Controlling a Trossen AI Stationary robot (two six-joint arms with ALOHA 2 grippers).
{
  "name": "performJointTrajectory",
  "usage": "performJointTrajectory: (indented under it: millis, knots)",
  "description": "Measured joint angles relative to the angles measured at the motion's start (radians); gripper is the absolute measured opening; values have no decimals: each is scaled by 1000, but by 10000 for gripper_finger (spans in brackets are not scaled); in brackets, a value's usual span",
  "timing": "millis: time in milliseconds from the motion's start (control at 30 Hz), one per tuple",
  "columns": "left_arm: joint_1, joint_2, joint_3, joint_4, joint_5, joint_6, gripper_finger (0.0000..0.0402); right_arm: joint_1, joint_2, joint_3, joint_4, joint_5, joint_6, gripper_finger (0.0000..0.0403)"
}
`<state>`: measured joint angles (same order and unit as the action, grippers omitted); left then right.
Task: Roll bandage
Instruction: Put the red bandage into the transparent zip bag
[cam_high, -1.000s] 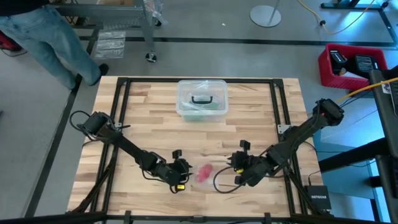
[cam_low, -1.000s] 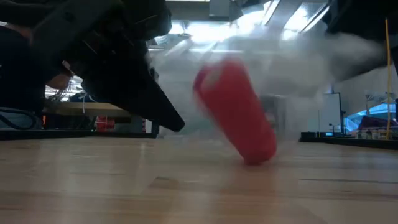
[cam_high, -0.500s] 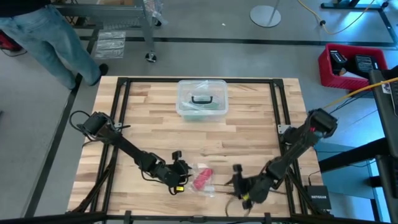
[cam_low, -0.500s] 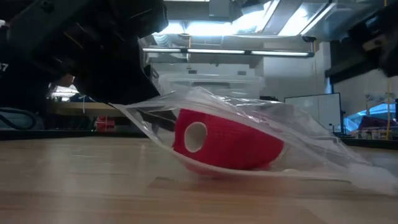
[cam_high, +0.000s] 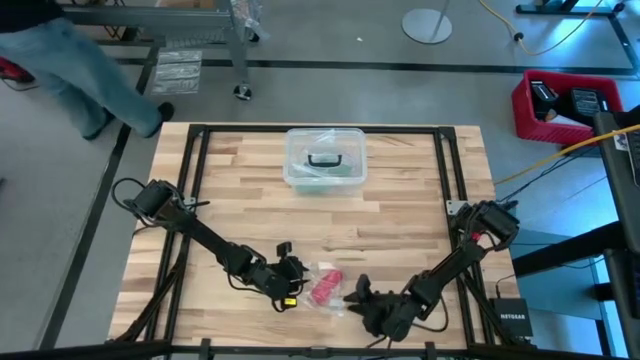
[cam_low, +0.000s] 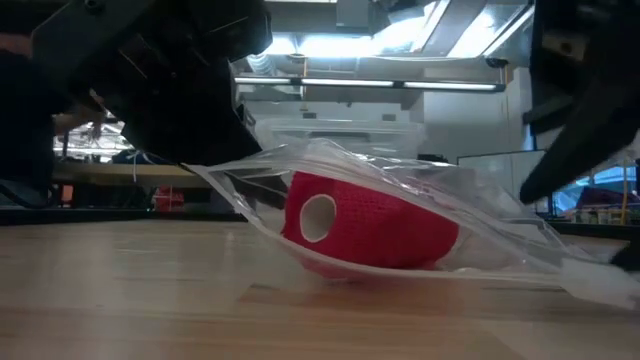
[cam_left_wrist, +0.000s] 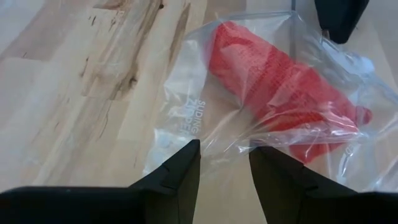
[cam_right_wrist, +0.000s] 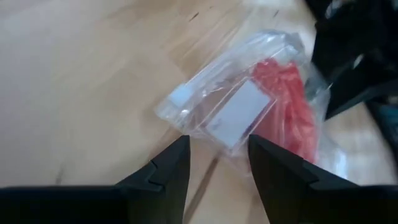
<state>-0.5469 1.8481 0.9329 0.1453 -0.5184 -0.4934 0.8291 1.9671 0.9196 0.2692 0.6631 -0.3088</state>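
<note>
Right gripper (cam_right_wrist: 214, 165) hovers over wooden table (cam_right_wrist: 81, 81), fingers apart, nothing between them. Just beyond the tips: clear plastic bag (cam_right_wrist: 239, 106) lying flat, red bandage (cam_right_wrist: 292, 106) inside.

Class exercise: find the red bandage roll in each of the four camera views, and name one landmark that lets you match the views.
High view: bandage near the table's front edge, between both grippers.
Low view: bandage at centre, lying on the wood.
Left wrist view: bandage upper right of centre.
Right wrist view: bandage right of centre.
Shared landmark: the clear plastic bag enclosing it.
</note>
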Motion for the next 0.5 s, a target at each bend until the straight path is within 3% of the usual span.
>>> performJointTrajectory:
  millis: [167,500]
  knots:
    - [2,0,0,1,-1,-2,130,1,1,1,5,36,-89,166]
    - [7,0,0,19,-1,-5,130,-54,-1,1,-49,-117,-141,166]
